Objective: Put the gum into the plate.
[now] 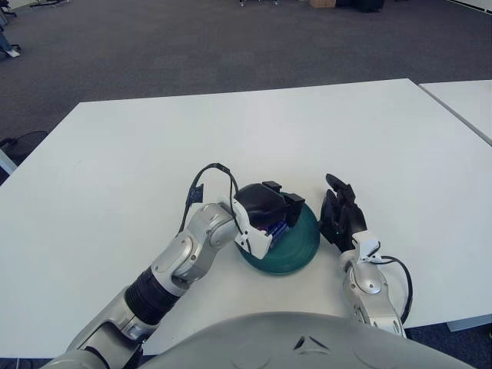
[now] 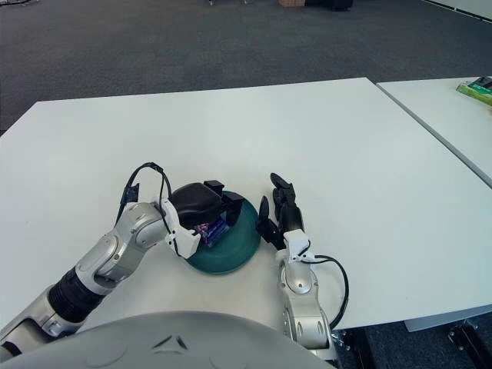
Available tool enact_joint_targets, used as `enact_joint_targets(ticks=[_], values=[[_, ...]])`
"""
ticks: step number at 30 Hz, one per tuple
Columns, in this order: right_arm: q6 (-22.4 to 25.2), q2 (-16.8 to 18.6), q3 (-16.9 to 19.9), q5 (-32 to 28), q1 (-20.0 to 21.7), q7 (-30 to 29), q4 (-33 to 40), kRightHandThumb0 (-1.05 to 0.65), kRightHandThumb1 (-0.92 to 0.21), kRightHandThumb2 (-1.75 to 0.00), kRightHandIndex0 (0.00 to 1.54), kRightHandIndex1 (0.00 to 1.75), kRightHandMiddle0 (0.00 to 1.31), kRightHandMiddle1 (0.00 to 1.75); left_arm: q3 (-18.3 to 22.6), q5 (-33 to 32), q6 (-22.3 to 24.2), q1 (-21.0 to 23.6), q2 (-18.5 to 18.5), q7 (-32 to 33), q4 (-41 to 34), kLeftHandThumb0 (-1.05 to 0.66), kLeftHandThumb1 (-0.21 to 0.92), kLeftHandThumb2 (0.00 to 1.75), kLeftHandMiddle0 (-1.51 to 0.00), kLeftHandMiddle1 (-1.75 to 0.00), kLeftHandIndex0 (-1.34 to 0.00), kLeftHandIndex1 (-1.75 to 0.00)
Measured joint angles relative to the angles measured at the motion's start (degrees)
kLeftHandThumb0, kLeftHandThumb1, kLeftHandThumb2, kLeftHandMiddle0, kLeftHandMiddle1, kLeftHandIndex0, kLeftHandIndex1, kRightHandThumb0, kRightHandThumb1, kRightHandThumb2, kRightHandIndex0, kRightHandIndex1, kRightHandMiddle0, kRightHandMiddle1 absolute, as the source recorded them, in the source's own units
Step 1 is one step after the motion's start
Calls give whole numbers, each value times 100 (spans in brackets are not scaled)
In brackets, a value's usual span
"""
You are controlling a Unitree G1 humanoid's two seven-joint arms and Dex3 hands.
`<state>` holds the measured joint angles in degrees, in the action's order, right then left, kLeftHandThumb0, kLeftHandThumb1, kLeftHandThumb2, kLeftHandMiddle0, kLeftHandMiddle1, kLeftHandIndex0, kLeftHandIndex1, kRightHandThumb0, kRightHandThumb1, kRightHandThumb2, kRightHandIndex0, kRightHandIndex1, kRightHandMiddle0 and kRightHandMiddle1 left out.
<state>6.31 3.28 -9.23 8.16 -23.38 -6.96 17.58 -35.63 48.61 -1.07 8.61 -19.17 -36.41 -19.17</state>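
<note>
A teal plate sits on the white table near its front edge. My left hand is over the left half of the plate, its fingers curled around a small purple-blue gum pack. The pack sits low inside the plate, under the palm, and also shows in the right eye view. Whether it touches the plate I cannot tell. My right hand is just right of the plate's rim, fingers spread and pointing away from me, holding nothing.
A second white table stands to the right across a narrow gap, with a green object on it. Grey carpet lies beyond the far edge of the table.
</note>
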Motion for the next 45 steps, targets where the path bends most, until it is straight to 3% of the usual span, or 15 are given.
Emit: enact_joint_targets(ticks=[12, 21, 26, 34, 39, 45], values=[[1, -4, -71, 153, -25, -29, 44, -63, -92, -91, 24, 2, 0, 59, 6, -47, -171, 10, -5, 22, 122, -89, 92, 56, -23, -81, 0, -90], [145, 166, -32, -86, -41, -31, 153, -62, -92, -90, 25, 1, 0, 57, 186, -359, -481, 46, -43, 193, 334, -104, 92, 61, -26, -33, 0, -70], [194, 238, -15, -146, -68, -46, 206, -62, -92, -90, 26, 1, 0, 58, 407, -760, -494, -7, -120, 188, 226, -105, 92, 55, -17, -6, 0, -35], [181, 249, 11, -206, -78, -53, 218, -62, -92, -88, 26, 1, 0, 58, 772, -1438, -166, -296, -66, 197, 156, -105, 92, 55, -1, 0, 0, -3], [168, 278, 60, -302, -93, -54, 217, -61, -92, -88, 26, 1, 0, 58, 1062, -1857, 443, -719, 259, 363, 94, -105, 92, 53, 0, 0, 0, 0], [107, 285, 82, -317, -122, -125, 198, -66, -92, -88, 29, 2, 0, 56, 1783, -2822, 677, -1362, 938, 1185, 289, -105, 92, 69, 0, 0, 0, 0]])
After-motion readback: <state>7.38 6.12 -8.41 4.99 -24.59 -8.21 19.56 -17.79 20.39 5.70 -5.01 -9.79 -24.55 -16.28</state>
